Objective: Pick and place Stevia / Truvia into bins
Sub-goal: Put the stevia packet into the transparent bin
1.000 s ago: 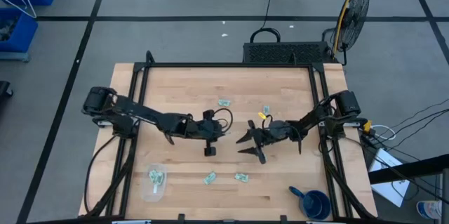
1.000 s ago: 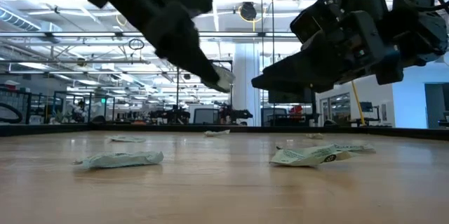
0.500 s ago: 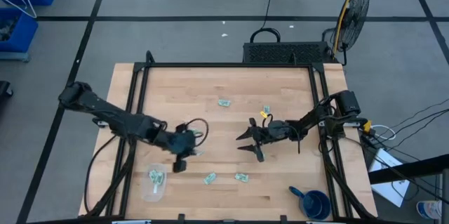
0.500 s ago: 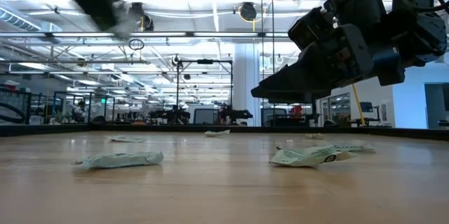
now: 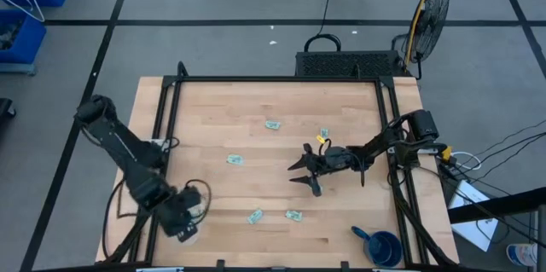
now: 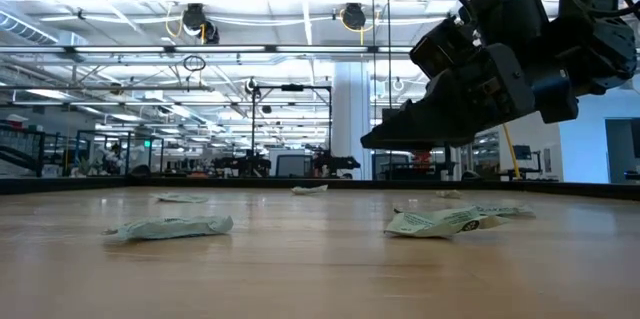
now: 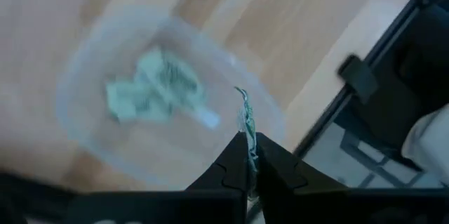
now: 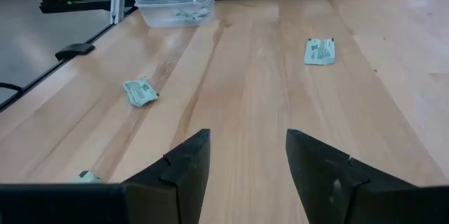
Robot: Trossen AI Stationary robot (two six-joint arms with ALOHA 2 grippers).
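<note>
My left gripper (image 5: 182, 221) hangs over the clear tub (image 7: 140, 112) at the table's near left corner, shut on a pale green sachet (image 7: 245, 119) seen edge-on. The tub holds a few crumpled sachets (image 7: 151, 90). My right gripper (image 5: 299, 170) is open and empty above the table's middle; its fingers show in the right wrist view (image 8: 242, 161) and in the low view (image 6: 400, 137). Loose sachets lie flat on the wood: two toward the far side (image 5: 272, 124) (image 5: 323, 133), one in the middle (image 5: 234, 159), two near the front (image 5: 255, 217) (image 5: 293, 215). My left gripper pinches one end of the sachet (image 7: 247, 138) between its two fingertips, pointing down from above. The rest of the sachet sticks out past the fingertips, edge-on, lifted clear above the tub's rim.
A dark blue cup (image 5: 384, 245) with a handle stands at the near right corner. Black frame rails run along the table's left and right sides (image 5: 162, 127). The right wrist view shows the tub (image 8: 175, 3) far off and two sachets (image 8: 140, 90) (image 8: 320, 50) on open wood.
My left gripper has swung from the table's middle toward the near left corner, staying shut, and now hangs over the tub. It has left the low view. My right gripper has kept its place, open.
</note>
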